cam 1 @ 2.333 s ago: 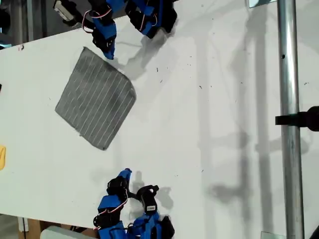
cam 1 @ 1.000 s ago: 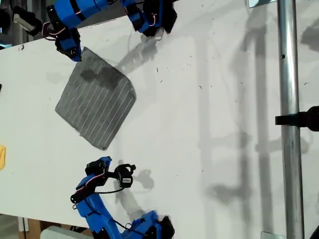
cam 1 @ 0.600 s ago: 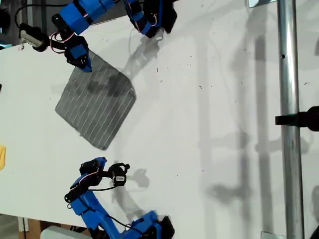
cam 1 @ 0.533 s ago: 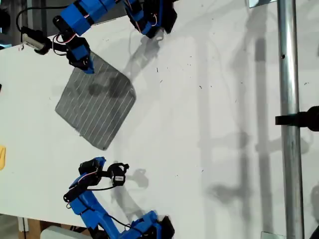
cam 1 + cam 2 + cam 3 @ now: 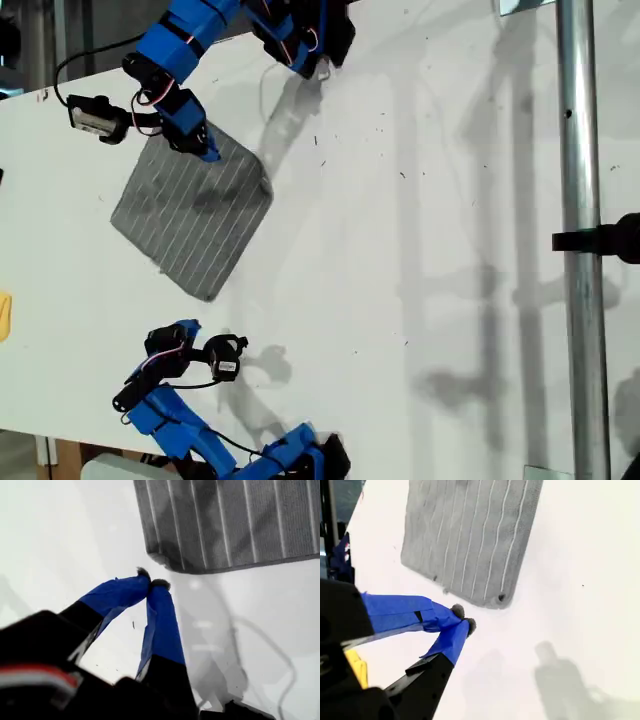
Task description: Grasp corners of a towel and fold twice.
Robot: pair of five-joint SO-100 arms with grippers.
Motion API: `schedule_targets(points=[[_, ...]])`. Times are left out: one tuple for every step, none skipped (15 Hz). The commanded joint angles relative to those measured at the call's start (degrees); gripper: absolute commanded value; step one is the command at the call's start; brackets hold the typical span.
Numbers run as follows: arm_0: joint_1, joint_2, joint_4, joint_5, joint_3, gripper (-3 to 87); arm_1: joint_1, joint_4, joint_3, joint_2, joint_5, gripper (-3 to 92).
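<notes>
Exterior view: we looked down on a white table [image 5: 420, 300] with the towel [image 5: 190, 215] lying flat toward that view's left.
Around the towel: a metal pole [image 5: 580, 150] stood well apart from it toward the exterior view's right, with a black clamp [image 5: 600, 238] on it. A yellow thing [image 5: 4, 315] showed at the exterior view's left edge, lower than the towel.
In the way: only my first gripper [image 5: 207, 152] overlapped the towel in the exterior view, at its upper edge. The rest of the cloth lay uncovered.
Towel's look: grey with thin white parallel stripes and rounded corners, set like a diamond, without folds.
My first gripper, wrist view: my first gripper [image 5: 151, 584] had its blue fingertips pressed together on nothing. It hung just short of a rounded corner [image 5: 165, 562] of the towel [image 5: 235, 525].
My second gripper: in the exterior view my second gripper [image 5: 187, 327] sat below the towel's lowest corner, apart from it.
Second wrist view: my second gripper [image 5: 462, 619] had its tips touching and empty. They were near a towel [image 5: 470, 535] corner [image 5: 500, 598] marked by a small dark dot. The yellow thing [image 5: 356, 672] showed beside the arm.
</notes>
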Motion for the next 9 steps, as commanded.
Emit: schedule_targets(points=[[-1.32, -0.18, 1.23, 1.76, -4.83, -2.9, -2.02, -0.09, -1.23, 2.9, 0.09, -0.3], [-1.32, -0.88, 1.49, 2.9, -5.89, -2.9, -2.2, 0.26, -1.32, 2.81, 0.0, 0.0], [-1.32, -1.32, 1.76, 3.34, -6.5, -2.9, -2.2, 1.05, -1.49, 2.64, 0.0, 9.3], [-1.41, -2.02, 2.46, 3.6, -7.21, -2.8, -2.46, 1.85, -1.85, 2.64, 0.0, 19.8], [-1.67, -2.72, 2.9, 3.96, -7.65, -2.8, -2.55, 2.55, -2.37, 2.64, -0.26, 22.0], [-1.93, -3.16, 3.25, 4.31, -8.0, -2.8, -2.29, 3.25, -2.99, 2.64, -0.62, 24.6], [-2.11, -3.69, 4.04, 4.83, -8.79, -2.8, -2.2, 3.87, -3.43, 2.46, -0.88, 26.9], [-2.37, -3.96, 4.57, 5.1, -9.14, -2.7, -2.11, 3.96, -3.43, 2.02, -1.41, 29.0], [-2.55, -4.04, 4.92, 5.54, -9.23, -2.5, -1.85, 3.96, -3.34, 1.32, -1.85, 29.0]])
